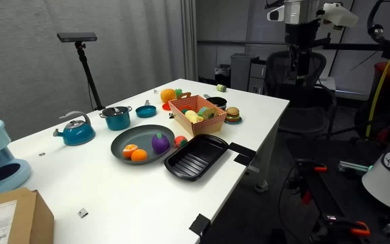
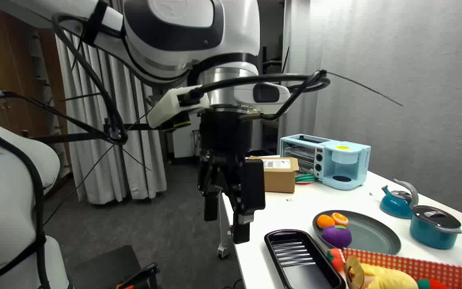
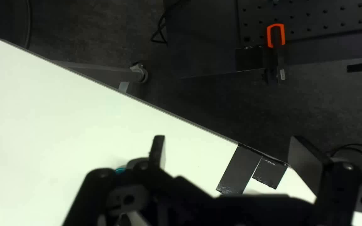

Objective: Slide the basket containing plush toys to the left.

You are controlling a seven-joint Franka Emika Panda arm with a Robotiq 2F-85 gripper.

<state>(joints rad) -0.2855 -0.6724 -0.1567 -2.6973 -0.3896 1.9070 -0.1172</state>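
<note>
The basket [image 1: 208, 128] is a shallow orange-brown box with a red checkered inside and a cut-out handle. It stands on the white table behind the black tray, and its red checkered wall [image 2: 411, 263] shows at the lower right in an exterior view. The plush toys [image 1: 193, 116] in it are yellow, red and green; a yellow one [image 2: 387, 277] is partly cut off by the frame. My gripper [image 2: 226, 220] is open and empty, high beside the table edge and apart from the basket. Its spread fingers [image 3: 228, 153] show in the wrist view, where the basket is hidden.
A black ridged tray [image 1: 195, 157] and a dark grey plate [image 1: 144, 128] with toy fruit lie near the basket. A strawberry-like toy [image 1: 180, 141], a toy burger [image 1: 233, 114] and a dark pan [image 1: 217, 101] stand close around it. A teal pot [image 1: 117, 118] and kettle [image 1: 78, 132] stand farther off.
</note>
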